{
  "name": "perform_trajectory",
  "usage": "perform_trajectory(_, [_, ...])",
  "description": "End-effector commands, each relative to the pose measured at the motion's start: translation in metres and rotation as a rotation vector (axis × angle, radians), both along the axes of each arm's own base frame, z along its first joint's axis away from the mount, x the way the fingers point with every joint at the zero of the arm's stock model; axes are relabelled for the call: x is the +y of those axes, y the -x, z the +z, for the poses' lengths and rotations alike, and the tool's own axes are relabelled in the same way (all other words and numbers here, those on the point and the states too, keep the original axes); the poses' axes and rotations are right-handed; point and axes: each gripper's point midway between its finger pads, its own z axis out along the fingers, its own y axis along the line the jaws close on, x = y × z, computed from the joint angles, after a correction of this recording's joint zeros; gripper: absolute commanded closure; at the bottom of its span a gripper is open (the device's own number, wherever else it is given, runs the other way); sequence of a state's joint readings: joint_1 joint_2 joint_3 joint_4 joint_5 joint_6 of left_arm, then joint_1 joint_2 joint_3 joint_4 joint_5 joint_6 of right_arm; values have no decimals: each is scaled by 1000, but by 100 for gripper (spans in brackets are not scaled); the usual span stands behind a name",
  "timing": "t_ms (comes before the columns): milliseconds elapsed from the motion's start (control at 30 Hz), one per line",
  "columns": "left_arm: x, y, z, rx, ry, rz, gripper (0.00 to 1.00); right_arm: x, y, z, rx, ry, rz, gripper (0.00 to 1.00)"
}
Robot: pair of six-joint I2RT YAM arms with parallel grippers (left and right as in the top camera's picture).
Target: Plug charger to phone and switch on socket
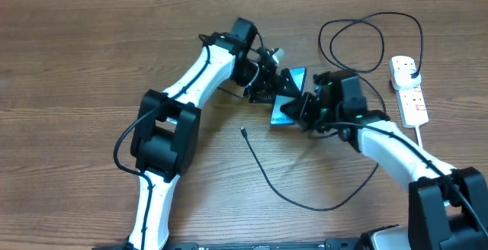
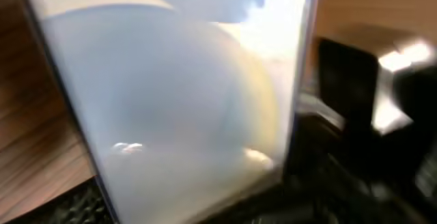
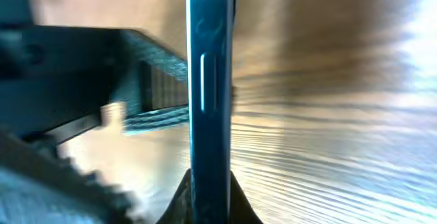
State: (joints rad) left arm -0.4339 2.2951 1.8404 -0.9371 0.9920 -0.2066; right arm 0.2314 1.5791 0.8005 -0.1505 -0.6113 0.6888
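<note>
Overhead view
- phone (image 1: 297, 75): near the middle of the desk (image 1: 76, 52), a little toward the far edge. It sits between the two grippers, and its middle is covered by dark gripper parts, so only its two teal ends show.
- left gripper (image 1: 263, 81): against the phone's left side. Its fingers merge into one dark mass, so I cannot tell whether they grip.
- right gripper (image 1: 303, 109): against the phone's right side, with its dark fingertips showing over the phone.
- charger (image 1: 320, 207): its plug tip (image 1: 243, 132) lies bare on the wood, just nearside of the phone and not touching it. The cable sags toward the near edge, passes under the right arm and loops near the far edge, ending at the socket (image 1: 409, 90).
- socket: by the right edge, lying along it. Its white cord (image 1: 424, 139) runs toward the near edge and goes behind the right arm. The switch positions are too small to read.
- open room: the desk to the left of the left arm is bare wood.

Left wrist view
- phone (image 2: 184, 115): the pale screen fills most of the frame, blurred, and its ends are cut off.
- dark mass (image 2: 355, 135): lies to the right of the screen, too blurred to tell which gripper it belongs to.

Right wrist view
- phone (image 3: 208, 94): seen edge-on, centred and upright in the frame, with its side buttons showing. Dark shapes flank its lower end, so the right gripper appears closed on it.
- ridged dark finger (image 3: 153, 94): reaches the phone from the left, and its partner finger is hidden.
</note>
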Motion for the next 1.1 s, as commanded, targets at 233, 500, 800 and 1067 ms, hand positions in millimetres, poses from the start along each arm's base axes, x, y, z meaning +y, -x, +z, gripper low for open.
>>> perform_trajectory(233, [-12, 6, 110, -48, 633, -162, 73, 24, -3, 84, -248, -281, 227, 96])
perform_trajectory(500, [-13, -4, 133, -106, 652, -174, 96, 26, 3, 82, -222, -291, 244, 87])
perform_trajectory(800, [41, -73, 87, -180, 348, 82, 96, 22, -7, 110, -243, -244, 275, 40])
perform_trajectory(1067, [150, -119, 52, -13, 106, 427, 96, 18, 27, 60, -67, 242, 306, 33])
